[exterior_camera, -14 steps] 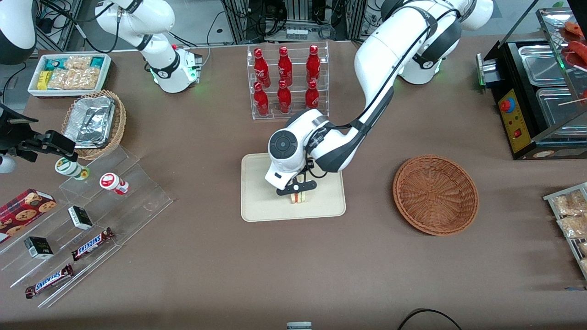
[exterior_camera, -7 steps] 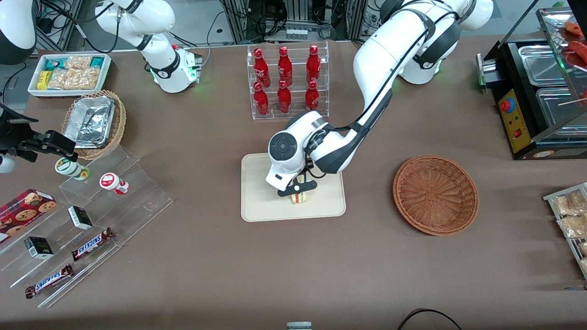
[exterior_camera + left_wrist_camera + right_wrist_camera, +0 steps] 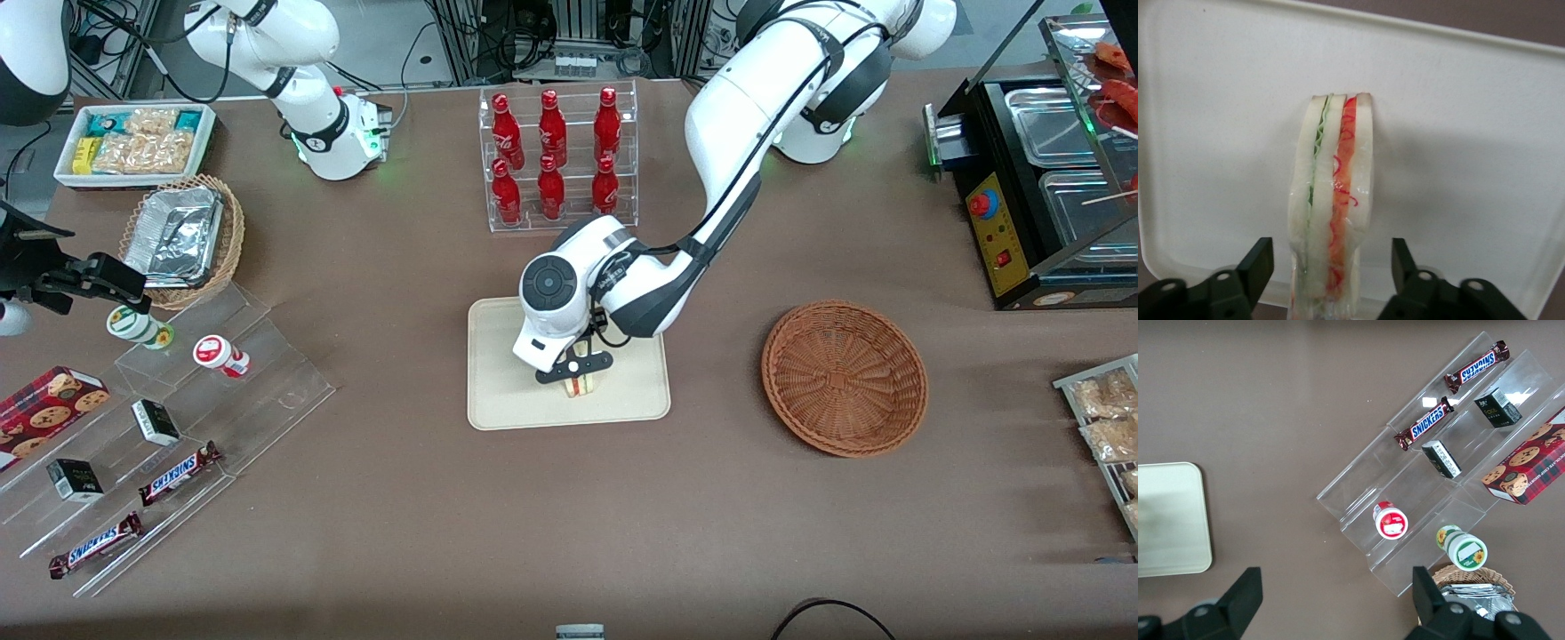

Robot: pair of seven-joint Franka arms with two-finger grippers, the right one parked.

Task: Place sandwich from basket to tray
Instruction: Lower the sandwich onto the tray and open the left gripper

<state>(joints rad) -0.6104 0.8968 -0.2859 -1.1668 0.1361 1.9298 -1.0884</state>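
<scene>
The sandwich stands on its edge on the cream tray, pale bread with green and red filling showing. My left gripper hangs just above it, open, one finger on each side and a clear gap to the bread on both. The reddish-brown basket lies empty beside the tray, toward the working arm's end of the table.
A clear rack of red bottles stands farther from the front camera than the tray. Stepped acrylic shelves with snack bars and boxes, a tan foil-tray basket and a white snack bin lie toward the parked arm's end. A black food warmer stands at the working arm's end.
The gripper has opened and let go of the sandwich, which stays standing on the tray. The arm shifted only a little.
</scene>
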